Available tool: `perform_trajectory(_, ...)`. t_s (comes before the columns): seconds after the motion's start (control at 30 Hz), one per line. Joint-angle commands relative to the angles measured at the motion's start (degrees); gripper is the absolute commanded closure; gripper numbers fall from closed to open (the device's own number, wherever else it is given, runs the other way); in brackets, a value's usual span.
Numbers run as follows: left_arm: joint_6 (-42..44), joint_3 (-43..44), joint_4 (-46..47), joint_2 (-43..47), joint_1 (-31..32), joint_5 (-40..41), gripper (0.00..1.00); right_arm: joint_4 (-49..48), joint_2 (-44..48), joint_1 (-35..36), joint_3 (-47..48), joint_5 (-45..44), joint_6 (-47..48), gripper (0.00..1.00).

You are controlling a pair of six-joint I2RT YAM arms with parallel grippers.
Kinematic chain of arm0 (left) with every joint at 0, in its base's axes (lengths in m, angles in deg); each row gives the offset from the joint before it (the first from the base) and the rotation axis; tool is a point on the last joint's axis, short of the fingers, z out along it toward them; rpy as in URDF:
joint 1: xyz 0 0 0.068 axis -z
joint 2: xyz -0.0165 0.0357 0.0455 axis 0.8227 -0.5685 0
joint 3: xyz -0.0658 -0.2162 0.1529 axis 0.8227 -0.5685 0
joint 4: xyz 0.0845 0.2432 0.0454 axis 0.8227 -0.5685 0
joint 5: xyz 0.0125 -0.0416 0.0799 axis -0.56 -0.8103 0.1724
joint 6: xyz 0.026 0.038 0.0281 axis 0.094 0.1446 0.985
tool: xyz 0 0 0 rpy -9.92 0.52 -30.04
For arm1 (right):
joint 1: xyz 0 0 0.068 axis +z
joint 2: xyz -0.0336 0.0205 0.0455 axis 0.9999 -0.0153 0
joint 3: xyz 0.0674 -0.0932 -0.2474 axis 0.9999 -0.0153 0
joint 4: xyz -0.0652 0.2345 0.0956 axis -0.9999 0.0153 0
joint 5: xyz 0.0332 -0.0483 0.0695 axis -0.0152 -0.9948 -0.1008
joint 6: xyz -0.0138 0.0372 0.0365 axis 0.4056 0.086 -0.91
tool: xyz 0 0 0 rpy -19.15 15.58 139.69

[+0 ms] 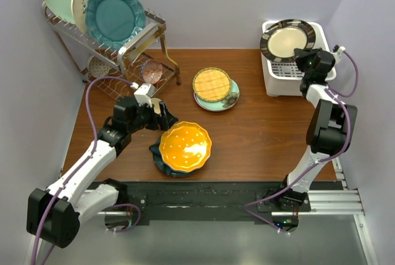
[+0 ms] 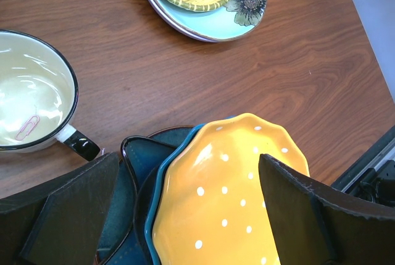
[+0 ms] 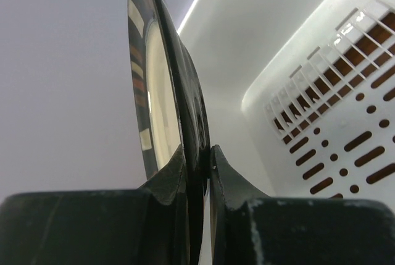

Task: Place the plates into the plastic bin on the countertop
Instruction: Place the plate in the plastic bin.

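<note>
The reddish-brown worktop (image 1: 259, 135) fills the middle of the overhead view. At its upper right stands the white plastic bin (image 1: 290, 83). Over the bin's mouth is the black-rimmed cream plate (image 1: 285, 41), its near edge pinched in my right claw (image 1: 303, 55), jaws clamped on the rim. I judge this to be the placing step. The next move calls for lowering the plate inside the walls, then letting go.

At lower centre the orange plate (image 1: 185, 146) lies on dark teal plates (image 1: 162, 160). At upper centre the yellow lattice plate (image 1: 212, 83) rests on a pale green plate (image 1: 231, 98). My left claw (image 1: 163, 117) hovers at the orange plate's edge, jaws wide apart and empty.

Only the right wrist view shows the held plate edge-on between my pads, with the slotted bin wall to its right. Only the left wrist view shows clearly a small cream cup (image 2: 31, 92) at mid left.
</note>
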Motion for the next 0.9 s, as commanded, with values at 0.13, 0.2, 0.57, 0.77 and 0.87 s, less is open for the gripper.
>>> perform_trajectory(0.13,-0.16,0.21,2.06,-0.97,-0.23,-0.56,0.0,-12.92,6.09,-0.48,-2.84,-5.15,-0.35,1.0)
perform_trajectory(0.2,-0.16,0.12,2.14,-1.06,-0.23,-0.57,0.0,-12.76,8.11,-0.49,-5.21,-7.86,-1.15,1.0)
perform_trajectory(0.57,-0.25,0.04,1.97,-0.97,-0.23,-0.74,0.0,-9.16,7.51,-0.57,-7.26,-16.75,-9.31,1.0)
perform_trajectory(0.77,-0.34,-0.14,1.97,-0.62,-0.15,-0.57,0.0,-5.72,0.75,-0.66,-1.45,-13.85,-12.57,1.0)
perform_trajectory(0.87,-0.34,-0.23,1.88,-0.53,-0.15,-0.48,0.0,-4.23,-1.8,-0.75,0.31,-12.79,-13.89,1.0)
